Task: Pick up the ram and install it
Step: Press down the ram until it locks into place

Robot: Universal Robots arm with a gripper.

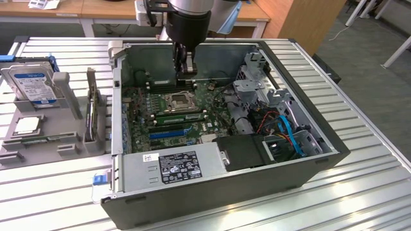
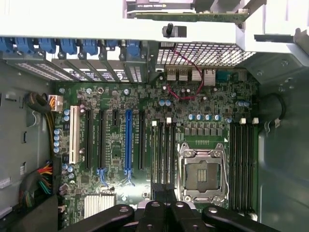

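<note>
The ram is a thin green stick lying flat in a low slot of the grey holder, at the exterior view's left, outside the computer case. My gripper hangs well away from it, over the open case and above the motherboard. It is shut, and I see nothing between its dark fingers. In the wrist view the gripper sits over the black memory slots, next to the bare processor socket.
The holder also carries a blue-labelled hard drive, a grey expansion card standing on edge and a square chip. Case walls, a power supply and a drive cage with cables ring the motherboard.
</note>
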